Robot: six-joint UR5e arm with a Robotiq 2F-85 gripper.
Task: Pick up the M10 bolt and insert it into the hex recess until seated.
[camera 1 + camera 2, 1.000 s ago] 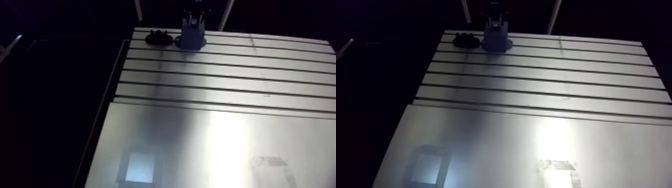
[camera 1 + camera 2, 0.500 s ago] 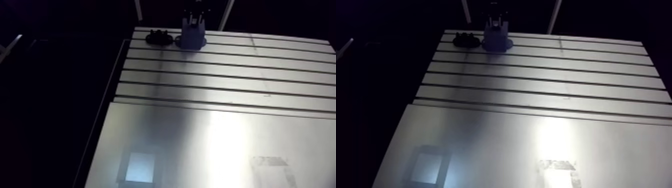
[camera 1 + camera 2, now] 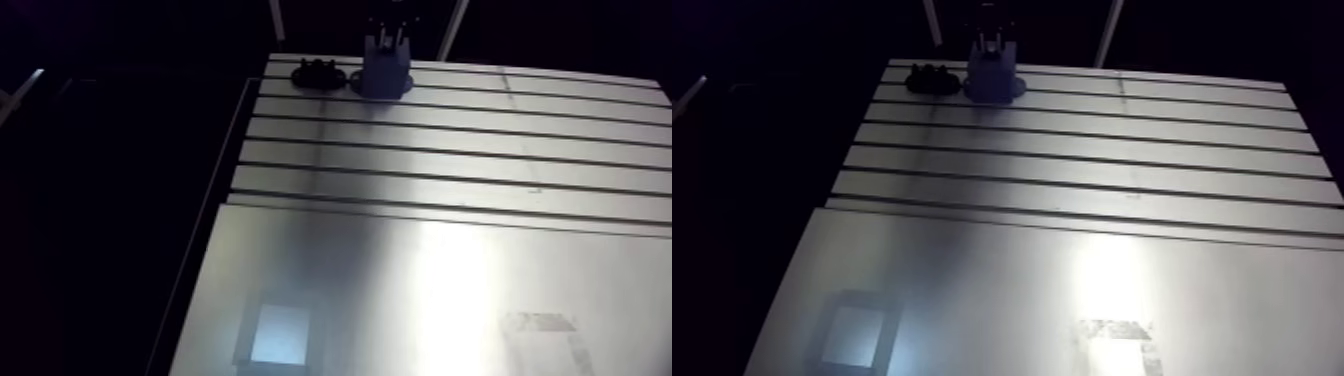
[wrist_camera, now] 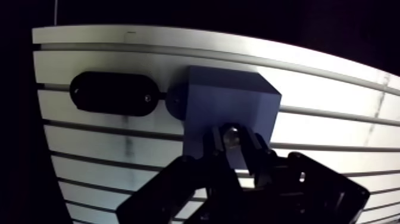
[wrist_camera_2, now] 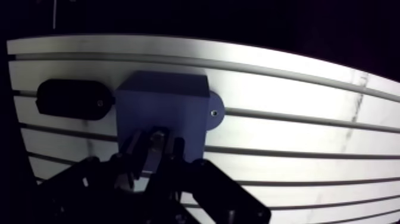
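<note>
Gripper [image 4: 233, 148] clamped narrowly on the M10 bolt [image 4: 231, 136], over the blue block [image 4: 232, 98], twelve o'clock edge of the table [image 4: 333, 98], black oval plate [image 4: 113, 92] at the block's nine o'clock, table marking [image 3: 540, 328] too blurred to read.

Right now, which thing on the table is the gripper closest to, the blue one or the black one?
The blue block: the gripper, pinching the shiny bolt, is right over it. The flat black oval lies beside the block, farther away.
</note>
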